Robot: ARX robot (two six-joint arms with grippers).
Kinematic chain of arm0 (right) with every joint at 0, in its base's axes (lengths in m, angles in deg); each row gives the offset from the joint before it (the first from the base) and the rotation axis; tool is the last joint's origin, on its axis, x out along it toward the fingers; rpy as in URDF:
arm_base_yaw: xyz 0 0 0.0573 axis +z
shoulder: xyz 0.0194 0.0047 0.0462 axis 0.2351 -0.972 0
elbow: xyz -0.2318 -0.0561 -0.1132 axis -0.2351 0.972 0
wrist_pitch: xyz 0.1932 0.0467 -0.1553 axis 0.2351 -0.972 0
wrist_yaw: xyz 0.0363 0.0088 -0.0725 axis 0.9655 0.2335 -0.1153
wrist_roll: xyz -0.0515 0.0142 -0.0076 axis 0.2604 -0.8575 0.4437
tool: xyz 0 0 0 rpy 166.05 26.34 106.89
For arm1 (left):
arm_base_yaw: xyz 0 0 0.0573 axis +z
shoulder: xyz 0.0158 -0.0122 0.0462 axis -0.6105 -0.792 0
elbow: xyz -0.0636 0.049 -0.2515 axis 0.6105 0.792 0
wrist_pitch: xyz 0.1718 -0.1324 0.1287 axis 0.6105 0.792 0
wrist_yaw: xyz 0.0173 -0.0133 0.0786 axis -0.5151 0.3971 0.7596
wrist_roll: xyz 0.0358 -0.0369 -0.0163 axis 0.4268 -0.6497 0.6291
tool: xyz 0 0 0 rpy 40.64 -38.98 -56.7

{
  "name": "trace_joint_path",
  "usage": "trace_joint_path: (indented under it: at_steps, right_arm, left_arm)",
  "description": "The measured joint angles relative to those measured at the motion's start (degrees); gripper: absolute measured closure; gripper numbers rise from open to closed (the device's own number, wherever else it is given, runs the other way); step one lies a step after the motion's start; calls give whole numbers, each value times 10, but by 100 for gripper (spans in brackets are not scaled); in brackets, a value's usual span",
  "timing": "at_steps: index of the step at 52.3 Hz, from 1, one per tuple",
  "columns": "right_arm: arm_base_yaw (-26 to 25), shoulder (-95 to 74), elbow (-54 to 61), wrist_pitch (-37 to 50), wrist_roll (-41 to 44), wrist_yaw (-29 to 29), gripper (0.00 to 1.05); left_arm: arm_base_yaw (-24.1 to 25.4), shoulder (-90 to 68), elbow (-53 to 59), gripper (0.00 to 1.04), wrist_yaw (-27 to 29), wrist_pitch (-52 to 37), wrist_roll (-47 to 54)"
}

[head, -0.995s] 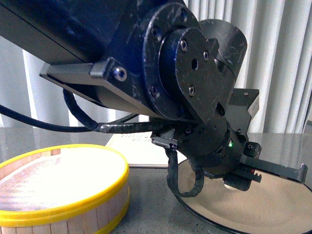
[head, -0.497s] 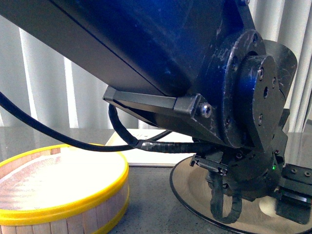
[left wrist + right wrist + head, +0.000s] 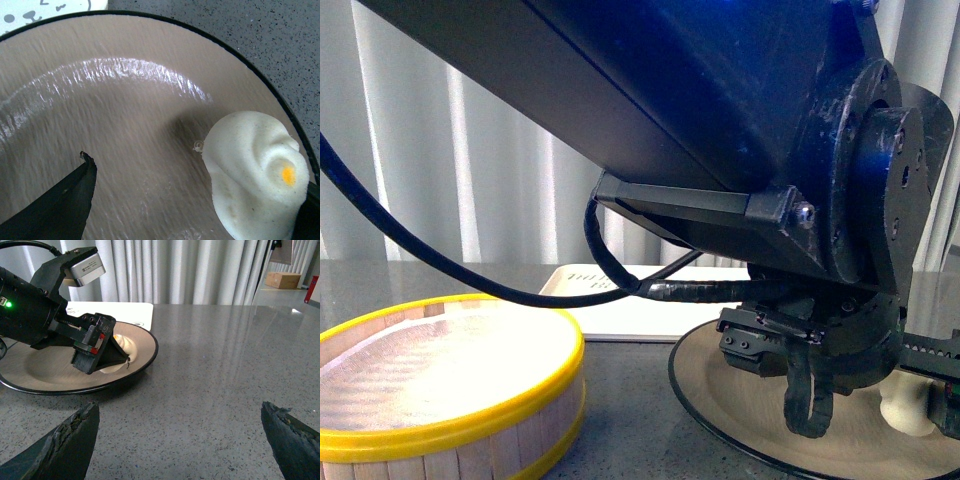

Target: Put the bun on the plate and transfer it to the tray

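- The bun (image 3: 255, 175) lay on the plate (image 3: 125, 125), close to the black rim rather than at the centre, its pleated top and orange dot showing.
- The left fingers (image 3: 60, 205) stood well apart over the plate. One tip hung over bare plate and the other sat right at the bun's side. We could not tell whether it touched the bun, and nothing was clamped.
- The right fingers (image 3: 65, 440) were also spread wide, low over the bare surface (image 3: 225, 365), beside the plate and holding nothing.
- We judged the bun to be light, soft and easily dented. Any further hold on it should be gentle, low on its flanks and away from the pleats.
- With the bun set down, we took the plate as the thing to grip next. It looked stiff and much heavier than the bun, with a glossy inside that a round bun might slide or roll across.
- We thought the thin rim was the only real purchase, one finger above and one below. The plate would have to travel level, since the bun sat so near the edge.
- The tray (image 3: 125, 310) lay just beyond the plate, its corner with printed animal faces at the plate's rim in the left wrist view, so we expected a short carry.
- The yellow-rimmed steamer (image 3: 450, 400) stood apart from the plate, on its other side.
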Motion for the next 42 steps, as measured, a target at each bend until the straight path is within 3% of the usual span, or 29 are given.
trace_joint_path:
  at_steps: [42]
  right_arm:
    - [0,0,0,0,0,0,9]
  left_arm:
    - [7,-17,-51,7,-10,82,-78]
